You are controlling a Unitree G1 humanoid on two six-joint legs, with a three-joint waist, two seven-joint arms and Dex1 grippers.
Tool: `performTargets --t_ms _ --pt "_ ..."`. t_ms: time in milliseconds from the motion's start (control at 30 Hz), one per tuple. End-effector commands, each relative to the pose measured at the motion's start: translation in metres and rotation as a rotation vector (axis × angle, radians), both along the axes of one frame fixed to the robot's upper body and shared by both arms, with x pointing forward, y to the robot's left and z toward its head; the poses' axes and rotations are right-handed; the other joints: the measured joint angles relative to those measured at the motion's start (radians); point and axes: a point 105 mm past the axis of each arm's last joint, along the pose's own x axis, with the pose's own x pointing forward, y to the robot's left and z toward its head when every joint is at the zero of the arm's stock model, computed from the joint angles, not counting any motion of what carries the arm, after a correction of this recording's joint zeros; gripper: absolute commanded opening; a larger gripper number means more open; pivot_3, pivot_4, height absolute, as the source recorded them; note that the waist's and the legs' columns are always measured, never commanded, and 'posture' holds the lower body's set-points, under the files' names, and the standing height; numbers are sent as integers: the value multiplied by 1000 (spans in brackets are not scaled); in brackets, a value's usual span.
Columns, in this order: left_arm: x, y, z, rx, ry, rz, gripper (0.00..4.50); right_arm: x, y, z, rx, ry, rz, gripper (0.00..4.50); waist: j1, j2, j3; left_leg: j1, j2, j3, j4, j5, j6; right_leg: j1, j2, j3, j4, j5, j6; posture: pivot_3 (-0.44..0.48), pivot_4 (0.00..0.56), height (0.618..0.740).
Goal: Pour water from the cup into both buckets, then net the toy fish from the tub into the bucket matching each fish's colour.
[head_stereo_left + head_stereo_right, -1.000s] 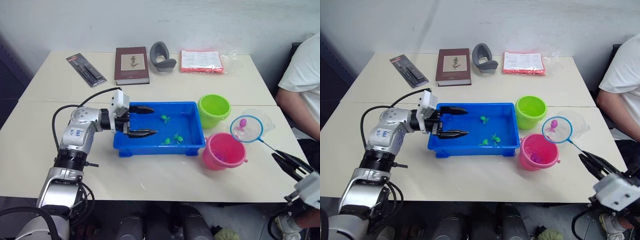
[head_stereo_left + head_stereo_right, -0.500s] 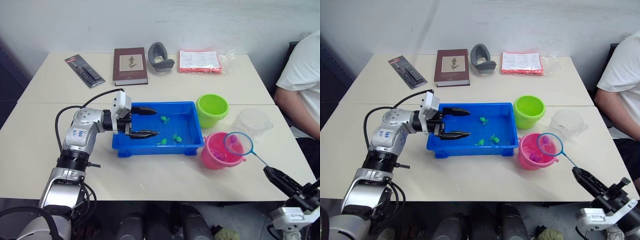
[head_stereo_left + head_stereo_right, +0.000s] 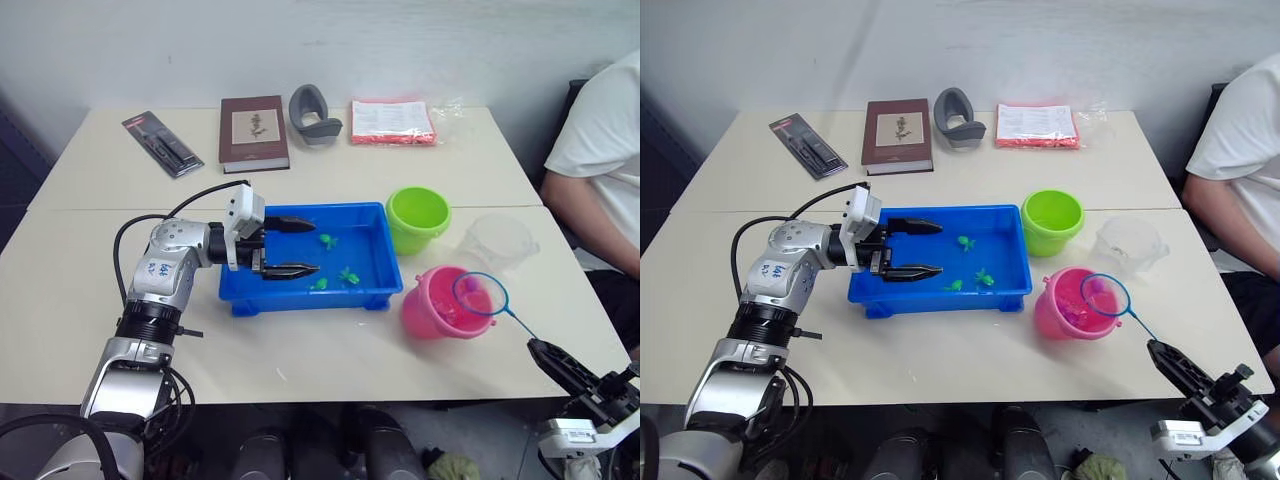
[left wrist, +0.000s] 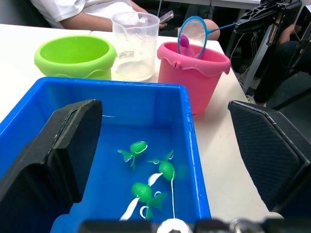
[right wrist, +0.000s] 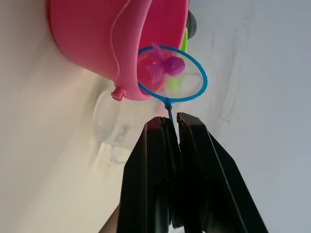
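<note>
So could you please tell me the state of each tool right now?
Left tool: open, empty, over the blue plastic tub.
Right tool: shut on the blue-rimmed net.

The person (image 3: 600, 150) sitting at the table's right side is cut off by the picture's edge, so just a white sleeve and an arm show. The water in the blue tub (image 3: 372, 291) is too clear to see. Inside the pink bucket (image 3: 1055, 318) there are small pink things, too tiny to tell what they are. The net (image 3: 481, 294) hides part of the bucket's rim. The net's thin handle disappears between the right gripper (image 5: 170, 125) fingers.
</note>
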Motion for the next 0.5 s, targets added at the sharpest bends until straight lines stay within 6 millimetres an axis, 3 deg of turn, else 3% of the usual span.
performTargets --t_ms 33,133,333,500 --pt "-5 -3 6 -8 -43 -18 4459 1 -3 11 -7 -67 -1 0 0 0 0 0 0 1 -1 0 0 0 0 1 0 0 0 0 150 740" --pt "-5 -3 5 -8 -41 -18 4459 1 6 10 -6 -57 60 0 0 0 0 1 1 3 -3 1 -1 0 2 5 0 0 1 0 150 740" --pt "-6 -5 4 -14 -37 -11 4459 11 -1 25 -36 -113 28 0 -1 0 0 2 1 5 -3 1 -2 0 4 7 0 -1 1 0 150 740" --pt "-7 -5 3 -19 -35 -5 4459 13 10 30 -47 -110 81 0 -1 0 0 3 2 6 -4 1 -3 0 5 8 0 -1 1 0 150 740"
